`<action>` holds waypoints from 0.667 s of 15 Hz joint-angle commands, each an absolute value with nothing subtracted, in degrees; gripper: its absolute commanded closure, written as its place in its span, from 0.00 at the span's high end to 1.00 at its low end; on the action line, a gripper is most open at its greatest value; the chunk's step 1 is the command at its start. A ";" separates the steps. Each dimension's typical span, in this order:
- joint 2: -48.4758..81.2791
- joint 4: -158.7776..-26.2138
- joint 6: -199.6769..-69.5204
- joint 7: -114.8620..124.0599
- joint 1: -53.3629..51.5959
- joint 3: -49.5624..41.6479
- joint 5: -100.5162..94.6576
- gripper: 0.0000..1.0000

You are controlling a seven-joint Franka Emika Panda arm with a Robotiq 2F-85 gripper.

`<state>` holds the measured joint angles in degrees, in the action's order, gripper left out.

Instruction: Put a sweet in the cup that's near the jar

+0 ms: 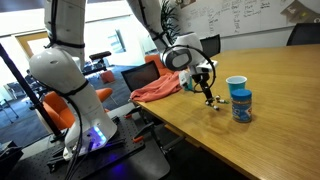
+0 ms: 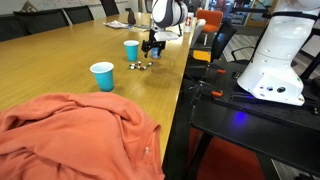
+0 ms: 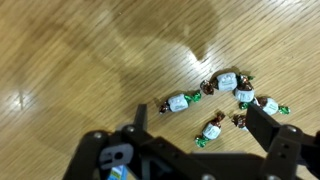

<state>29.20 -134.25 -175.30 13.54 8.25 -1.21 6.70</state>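
**Open gripper over a cluster of sweets, cup and jar close by**

In an exterior view, the gripper (image 1: pixel 208 97) points down at the wooden table (image 1: pixel 280 130), close to its surface. The cup (image 1: pixel 236 84), blue with a white rim, stands upright near the gripper. The jar (image 1: pixel 241 105) stands just beside the cup, on the side nearer the camera. An orange cloth (image 1: pixel 158 91) lies bunched at the table's edge on the gripper's other side.

In an exterior view from behind the cloth (image 2: pixel 70 135), the gripper (image 2: pixel 151 50) hangs over a few sweets (image 2: pixel 141 65) scattered on the table (image 2: pixel 50 50). A blue container (image 2: pixel 132 49) stands just beside the sweets, and a second blue container (image 2: pixel 102 76) stands nearer the cloth. Both are cups.

In the wrist view, the gripper (image 3: pixel 197 112) has its jaws spread wide and holds nothing. About six wrapped sweets (image 3: pixel 225 80) lie on the bare wood in a loose group. One sweet (image 3: pixel 210 130) lies between the fingers (image 3: pixel 268 130), and they do not touch it. The others lie just beyond the fingertips.
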 commanded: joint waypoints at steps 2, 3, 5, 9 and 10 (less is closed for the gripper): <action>34.59 -127.94 -174.15 12.15 9.13 -0.71 9.56 1.00; 35.46 -126.95 -173.77 12.30 8.97 -0.91 9.73 1.00; 37.19 -125.00 -172.81 12.75 8.12 -1.75 9.70 1.00; 39.56 -122.60 -171.83 12.86 7.89 -1.95 9.71 0.74; 39.95 -122.22 -171.70 12.95 7.71 -2.11 9.67 0.68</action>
